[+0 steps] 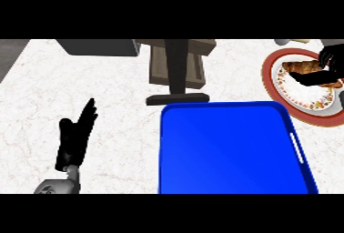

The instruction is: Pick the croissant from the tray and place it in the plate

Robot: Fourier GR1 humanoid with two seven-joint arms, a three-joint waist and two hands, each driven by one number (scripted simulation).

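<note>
Blue tray (228,150), nearest the viewer, lies bare on a pale marbled surface (60,82), with a white handle slot along its right side. Nothing rests in it.

Beyond the tray's far right corner sits a round white plate (269,77) with a red rim. The croissant (302,67) is over the plate's far half, not in the tray. The right hand (332,57) is there too, black, with one dark part above the pastry and another below it, so it reads as grasping the croissant.

Left of the tray, well apart from it, the left hand (73,136) rests released, fingers straight and pointing away from the viewer.

Judging by this, the step in hand is setting the croissant down. Doing it well likely means lowering until the pastry rests on the white centre of the plate, then uncurling and lifting straight up so nothing drags it toward the rim.

Whether the croissant already touches the plate cannot be told. The right hand and the plate's right side are cut off by the view's edge. Beyond the tray's far edge stands a brown and black object (176,63) that is hard to identify, and a grey box (94,47) farther left is cropped.
</note>
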